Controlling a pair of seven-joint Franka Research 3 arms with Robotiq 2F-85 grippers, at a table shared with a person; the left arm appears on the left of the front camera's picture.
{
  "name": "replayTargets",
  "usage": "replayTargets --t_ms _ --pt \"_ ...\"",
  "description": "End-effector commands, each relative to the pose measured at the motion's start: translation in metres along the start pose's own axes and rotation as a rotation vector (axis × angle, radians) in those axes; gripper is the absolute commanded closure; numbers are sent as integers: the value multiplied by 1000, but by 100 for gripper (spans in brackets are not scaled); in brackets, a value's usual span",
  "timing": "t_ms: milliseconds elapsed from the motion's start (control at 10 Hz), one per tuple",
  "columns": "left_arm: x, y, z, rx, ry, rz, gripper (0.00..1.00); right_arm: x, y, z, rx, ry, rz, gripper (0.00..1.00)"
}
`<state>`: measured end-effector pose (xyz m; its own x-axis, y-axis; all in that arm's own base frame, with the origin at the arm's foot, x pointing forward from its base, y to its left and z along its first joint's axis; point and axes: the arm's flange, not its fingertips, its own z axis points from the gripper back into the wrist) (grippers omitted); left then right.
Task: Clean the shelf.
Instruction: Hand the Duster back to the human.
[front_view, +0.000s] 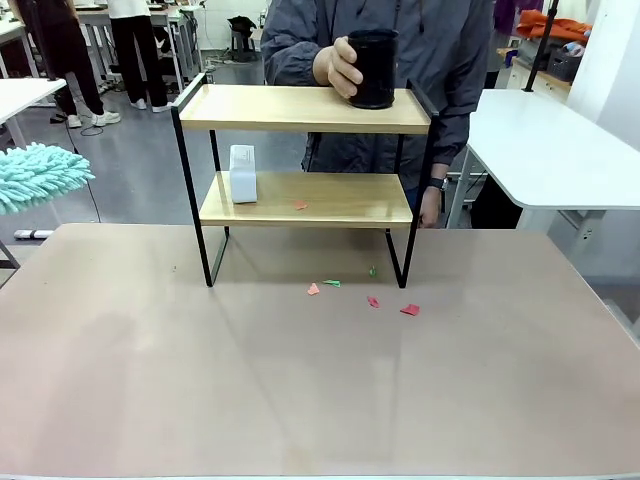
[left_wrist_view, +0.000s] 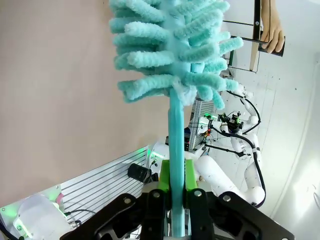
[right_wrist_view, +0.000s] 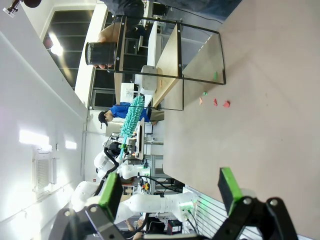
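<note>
Front view: the shelf (front_view: 305, 160) stands on the table (front_view: 300, 380) toward its far side, four black legs down. A person's hand (front_view: 340, 67) grips a black cup (front_view: 373, 68) resting on the upper board at its right end. A small white box (front_view: 242, 173) stands on the lower board at its left end, and one red scrap (front_view: 300, 205) lies mid-board. Red and green paper scraps (front_view: 372, 298) are scattered on the table just in front of the shelf's right legs. A teal duster (front_view: 40, 175) enters at the left edge, hanging above the table level and well apart from the shelf.

Left wrist view: the left gripper (left_wrist_view: 177, 187) is clamped on the duster's handle, green pads (left_wrist_view: 164, 176) pressed against both sides. The fluffy head rises ahead of the fingers. The shelf appears far off at upper right, with the person's hand by it.

Right wrist view: the right gripper (right_wrist_view: 170, 190) holds nothing, its fingers spread wide. The shelf (right_wrist_view: 170, 55) lies well ahead across bare table, scraps (right_wrist_view: 215, 100) near its feet. The cup (right_wrist_view: 102, 54) sits on the top board with the hand behind it. The duster (right_wrist_view: 131, 117) shows farther off beyond the table edge.
</note>
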<state>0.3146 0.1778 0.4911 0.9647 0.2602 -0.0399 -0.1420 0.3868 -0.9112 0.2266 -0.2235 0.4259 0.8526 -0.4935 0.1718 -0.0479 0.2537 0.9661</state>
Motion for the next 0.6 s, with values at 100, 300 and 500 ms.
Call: replayTargets --t_ms 100,300,500 --pt "-1 -2 1 -13 5 -12 92 1 0 -2 18 -12 30 0" --pt "-4 -10 7 1 71 -70 88 0 0 0 0 0 0 0" --pt "-27 -59 42 -98 62 -325 88 13 35 20 29 -14 114 0"
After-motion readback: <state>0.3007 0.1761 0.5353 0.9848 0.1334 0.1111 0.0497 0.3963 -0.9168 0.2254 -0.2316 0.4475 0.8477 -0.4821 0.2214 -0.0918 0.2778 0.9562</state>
